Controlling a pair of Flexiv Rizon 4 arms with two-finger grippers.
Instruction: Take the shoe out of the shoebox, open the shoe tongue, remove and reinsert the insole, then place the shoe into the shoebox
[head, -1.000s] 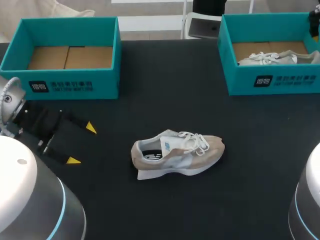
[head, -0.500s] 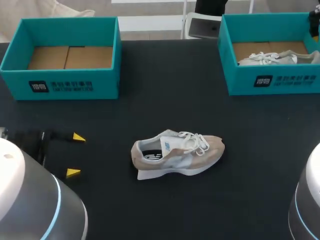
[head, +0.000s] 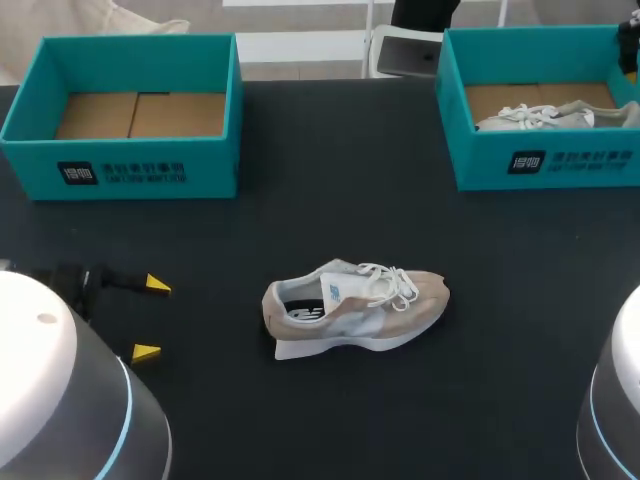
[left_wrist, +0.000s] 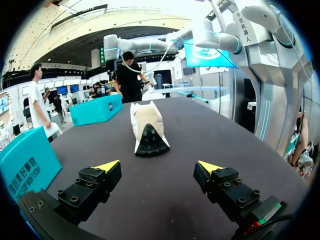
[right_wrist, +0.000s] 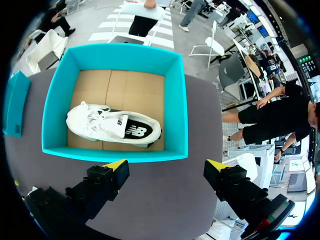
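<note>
The left end effector is being held low over the dark surface with its fingers spread wide, and nothing is being gripped or touched by them. The beige shoe is being carried by the middle of the surface, on its sole, ahead of that end effector and well apart from it, heel end towards it. The right end effector is likewise being held wide open, gripping nothing, above the right teal shoebox, in which a white shoe is lying.
</note>
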